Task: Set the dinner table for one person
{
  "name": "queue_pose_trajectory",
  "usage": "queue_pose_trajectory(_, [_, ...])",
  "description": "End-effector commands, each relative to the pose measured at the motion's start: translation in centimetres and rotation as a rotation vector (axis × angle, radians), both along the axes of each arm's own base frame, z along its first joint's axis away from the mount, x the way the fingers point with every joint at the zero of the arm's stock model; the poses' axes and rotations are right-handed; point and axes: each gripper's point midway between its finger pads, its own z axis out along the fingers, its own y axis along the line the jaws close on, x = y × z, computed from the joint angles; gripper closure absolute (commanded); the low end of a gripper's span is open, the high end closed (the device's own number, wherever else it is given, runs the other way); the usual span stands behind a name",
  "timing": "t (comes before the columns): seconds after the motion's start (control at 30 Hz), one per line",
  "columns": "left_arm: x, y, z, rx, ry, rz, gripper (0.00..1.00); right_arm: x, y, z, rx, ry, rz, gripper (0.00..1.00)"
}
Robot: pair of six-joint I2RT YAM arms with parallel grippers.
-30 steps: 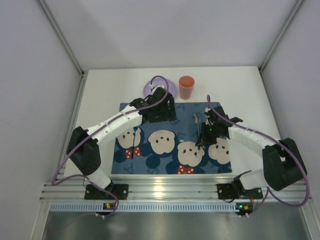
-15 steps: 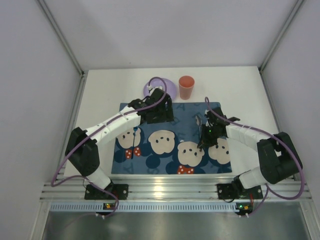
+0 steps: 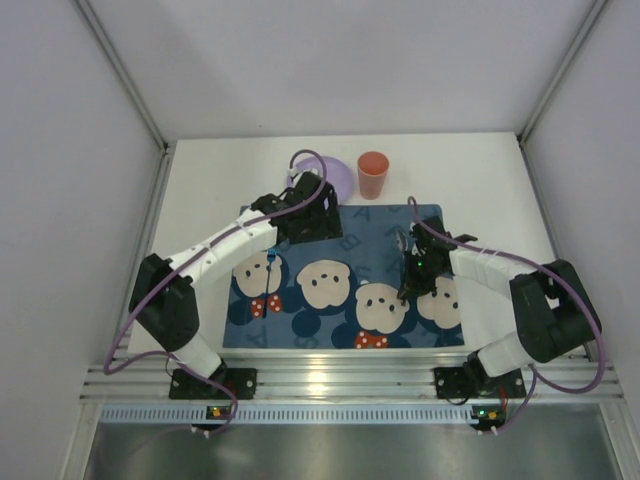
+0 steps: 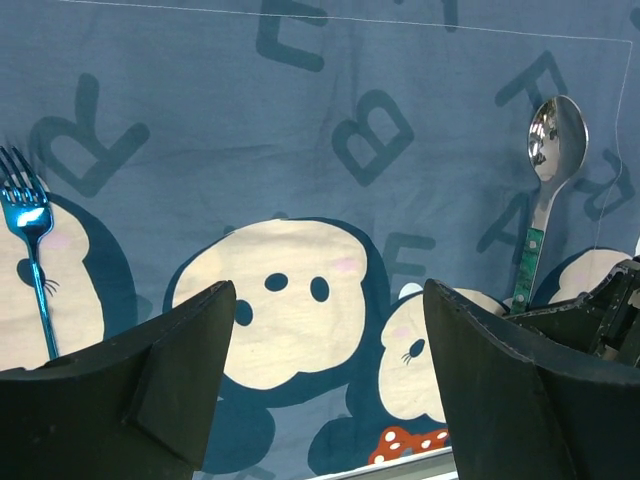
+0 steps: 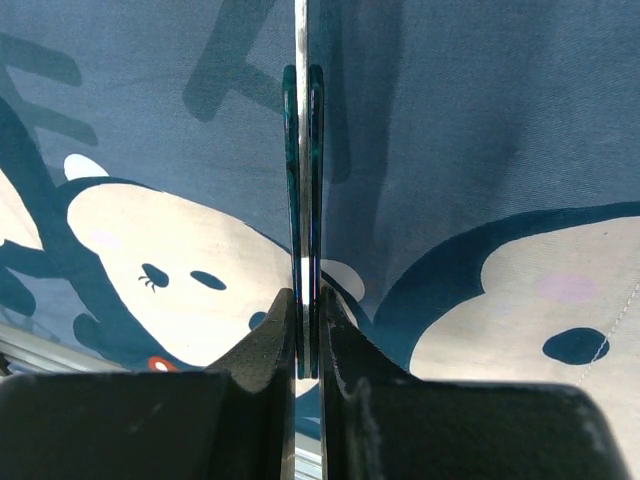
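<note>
Right end effector (image 5: 303, 330): its 2 fingers (image 5: 262, 345) are pressed together on the thin green handle of a spoon (image 4: 545, 135), which runs out ahead of them toward the far side, bowl facing up. It sits over the right part of a dark-blue cloth mat (image 3: 380, 235) printed with cartoon faces and letters; whether the spoon's bowl touches the cloth cannot be told. Left end effector (image 4: 328, 292): fingers wide apart, nothing between them, positioned over the far left part of the same mat. A blue fork (image 4: 28, 225) lies flat on the mat's left side, tines pointing far, apart from both end effectors. Just beyond the mat's far edge stand 1 lilac plate (image 3: 338, 175), partly hidden by the left arm, and 1 orange cup (image 3: 373, 175), upright, just to the right of the plate. All items rest on the white table (image 3: 480, 180), which extends bare to the left, right and far sides of the mat. A ribbed aluminium rail (image 3: 330, 385) runs along its near edge, where both arm bases are bolted.
</note>
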Motion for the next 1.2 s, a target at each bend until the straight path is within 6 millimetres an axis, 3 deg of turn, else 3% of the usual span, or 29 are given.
queue_pose_trajectory(0.0, [0.9, 0.3, 2.2, -0.017, -0.056, 0.008, 0.19, -1.5, -2.2, -1.0, -0.099, 0.066, -0.024, 0.96])
queue_pose_trajectory(0.1, [0.9, 1.0, 2.0, -0.015, -0.054, 0.018, 0.19, -1.5, -2.6, -1.0, -0.124, 0.071, -0.02, 0.9])
queue_pose_trajectory(0.2, [1.0, 1.6, 1.9, -0.016, -0.052, 0.032, 0.2, -1.6, -3.0, -0.9, -0.146, 0.08, -0.021, 0.74])
queue_pose_trajectory(0.23, [1.3, 1.9, 2.0, -0.018, -0.057, 0.042, 0.19, -1.7, -3.1, -0.9, -0.154, 0.083, -0.021, 0.61])
queue_pose_trajectory(0.37, [1.5, 2.4, 1.9, -0.021, -0.056, 0.053, 0.19, -1.8, -3.8, -0.6, -0.194, 0.093, -0.035, 0.38])
queue_pose_trajectory(0.43, [1.8, 2.7, 1.8, -0.024, -0.057, 0.057, 0.2, -1.8, -4.1, -0.2, -0.21, 0.093, -0.037, 0.32])
queue_pose_trajectory(0.73, [4.5, 4.0, 1.4, -0.032, -0.051, 0.086, 0.2, -1.2, -3.6, 2.6, -0.177, 0.05, -0.064, 0.29])
queue_pose_trajectory(0.9, [5.4, 3.2, 0.3, -0.019, -0.031, 0.054, 0.21, -1.5, -3.5, 3.2, -0.164, 0.046, -0.08, 0.3])
queue_pose_trajectory(1.0, [5.4, 3.9, -1.3, 0.039, -0.004, 0.057, 0.21, -1.1, -3.9, 3.8, -0.178, 0.018, -0.091, 0.39])
queue_pose_trajectory(1.07, [5.5, 4.7, -2.2, 0.069, 0.009, 0.063, 0.25, -0.9, -4.1, 3.7, -0.197, 0.015, -0.093, 0.51])
queue_pose_trajectory(1.17, [5.2, 6.8, -4.1, 0.083, 0.034, 0.085, 0.44, -0.2, -4.0, 4.1, -0.209, 0.018, -0.091, 0.63])
